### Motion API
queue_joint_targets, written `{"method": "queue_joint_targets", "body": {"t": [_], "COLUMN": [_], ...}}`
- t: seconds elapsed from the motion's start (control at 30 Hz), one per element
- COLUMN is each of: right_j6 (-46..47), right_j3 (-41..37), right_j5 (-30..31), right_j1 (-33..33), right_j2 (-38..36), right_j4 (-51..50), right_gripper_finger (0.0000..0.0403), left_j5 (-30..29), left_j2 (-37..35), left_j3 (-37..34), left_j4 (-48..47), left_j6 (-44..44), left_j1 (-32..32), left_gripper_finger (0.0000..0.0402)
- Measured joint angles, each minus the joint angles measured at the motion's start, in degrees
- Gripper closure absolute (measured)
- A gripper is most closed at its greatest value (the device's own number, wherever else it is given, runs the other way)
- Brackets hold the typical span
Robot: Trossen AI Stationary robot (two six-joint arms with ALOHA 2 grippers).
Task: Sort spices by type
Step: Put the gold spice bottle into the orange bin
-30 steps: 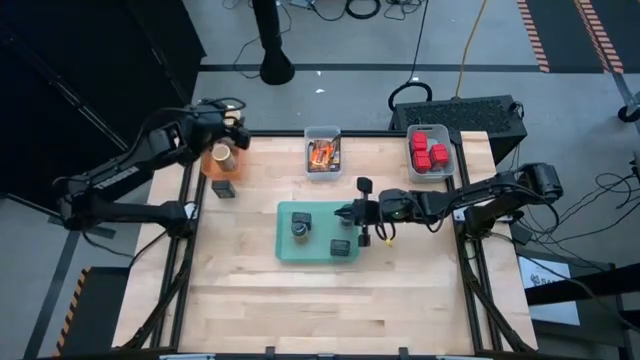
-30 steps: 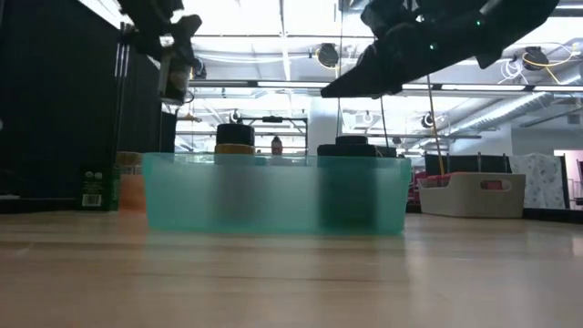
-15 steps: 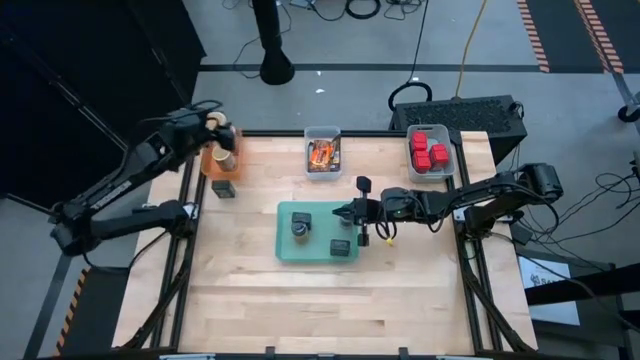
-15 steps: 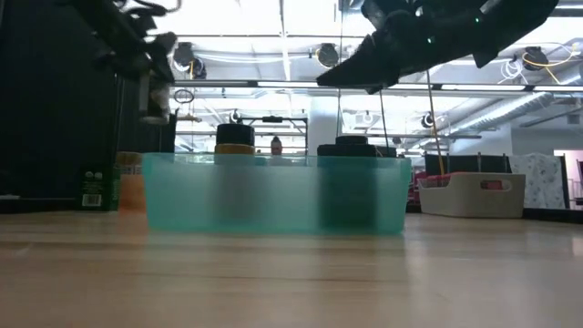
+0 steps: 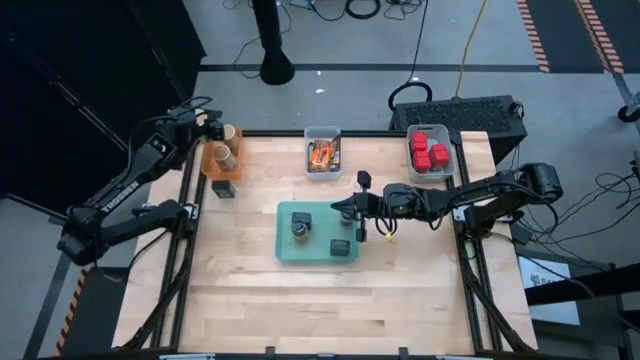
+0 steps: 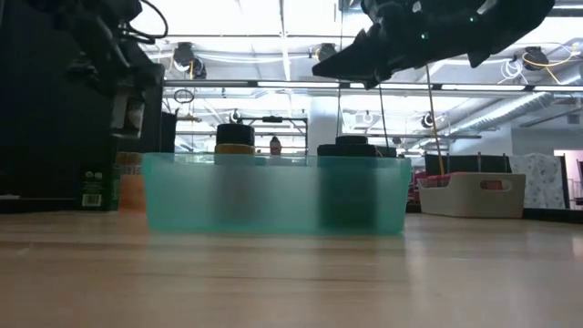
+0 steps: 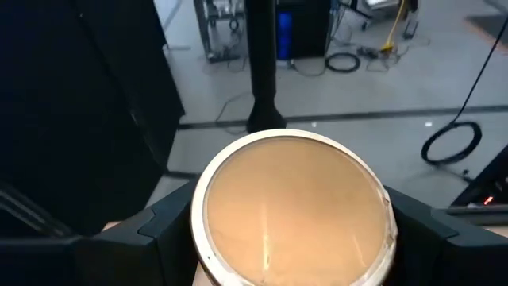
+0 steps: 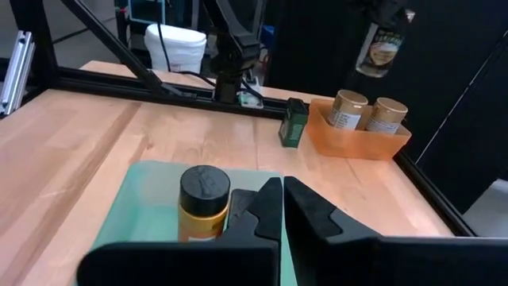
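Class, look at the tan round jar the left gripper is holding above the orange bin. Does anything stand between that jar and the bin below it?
Nothing visible does. The left gripper holds the tan round jar over the far end of the orange bin. Two jars already stand in that bin, so free room looks limited.

Teal tray (image 6: 273,193): frosted wall blurs two jars' lower bodies. Tan jar (image 7: 292,208): base cut off in wrist view. Orange-red packets (image 5: 322,153): print illegible.

Two dark jointed arms with black cables.
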Motion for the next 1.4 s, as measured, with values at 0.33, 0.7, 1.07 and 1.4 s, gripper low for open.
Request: {"method": "queue_joint_targets", "body": {"t": [0.33, 0.7, 1.07, 1.4], "right_j6": [0.0, -0.2, -1.1, -1.5], "right_j3": [0.0, 0.0, 0.0, 0.0], "right_j5": [0.0, 0.0, 0.0, 0.0], "right_j1": [0.0, 0.0, 0.0, 0.1], "right_j2": [0.0, 0.0, 0.0, 0.0], "right_j4": [0.1, -0.3, -0.4, -1.0], "right_gripper_finger": [0.0403, 0.0403, 0.0403, 0.0403], "left_j5": [-6.1, -14.6, -18.0, -21.7], "left_j2": [4.0, 9.0, 12.9, 17.0], "left_j3": [-0.5, -0.5, -1.4, -1.4], "left_j4": [-0.9, -2.0, -1.5, -2.3], "left_j6": [-4.1, -6.8, -11.0, -13.9], "left_j1": [-1.8, -4.5, -6.5, -7.2], "left_gripper_finger": [0.0123, 0.0123, 0.0123, 0.0123]}}
